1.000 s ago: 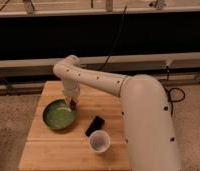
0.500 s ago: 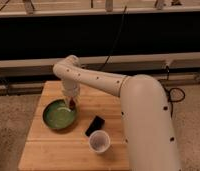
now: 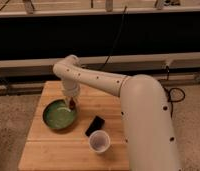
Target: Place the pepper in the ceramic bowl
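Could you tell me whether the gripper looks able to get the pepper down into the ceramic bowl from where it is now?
Probably yes. The gripper hangs over the right rim of the ceramic bowl, with the pepper at its tip, and nothing lies between them.

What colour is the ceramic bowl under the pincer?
Glossy green, seen in the camera view: ceramic bowl, with the pincer above its right rim.

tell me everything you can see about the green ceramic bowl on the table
The ceramic bowl is wide, shallow and round, with a glossy green glaze and a darker rim. It sits upright on the left part of the wooden table. The gripper hangs over its right rim with the small red pepper at its tip. Whether anything lies inside is unclear.
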Available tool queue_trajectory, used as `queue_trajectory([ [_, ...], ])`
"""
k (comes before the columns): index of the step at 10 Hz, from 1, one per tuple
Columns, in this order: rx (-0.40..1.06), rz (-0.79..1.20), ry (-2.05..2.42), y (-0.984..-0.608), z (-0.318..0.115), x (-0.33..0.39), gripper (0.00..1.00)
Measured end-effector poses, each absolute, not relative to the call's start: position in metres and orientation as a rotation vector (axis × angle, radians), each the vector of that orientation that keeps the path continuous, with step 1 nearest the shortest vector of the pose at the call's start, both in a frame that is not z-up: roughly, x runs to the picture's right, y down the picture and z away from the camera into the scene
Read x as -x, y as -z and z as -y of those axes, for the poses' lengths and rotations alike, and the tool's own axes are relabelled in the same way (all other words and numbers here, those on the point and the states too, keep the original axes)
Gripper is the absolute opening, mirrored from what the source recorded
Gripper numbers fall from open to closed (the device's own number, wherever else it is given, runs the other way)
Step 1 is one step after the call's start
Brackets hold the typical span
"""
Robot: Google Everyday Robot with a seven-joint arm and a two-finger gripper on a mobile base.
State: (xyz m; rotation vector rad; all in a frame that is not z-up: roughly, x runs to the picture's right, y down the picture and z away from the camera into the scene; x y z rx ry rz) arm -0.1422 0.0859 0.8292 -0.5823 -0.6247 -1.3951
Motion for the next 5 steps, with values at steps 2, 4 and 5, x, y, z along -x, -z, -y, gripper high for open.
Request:
queue_trajectory([
  [2, 0.582, 0.626, 1.395, -0.8290, -0.0855, 0.1424, 0.44],
  [4, 0.583, 0.627, 1.393, -0.8289, -0.0854, 0.1424, 0.38],
  [5, 0.584, 0.628, 1.393, -0.8288, -0.0853, 0.1426, 0.37],
])
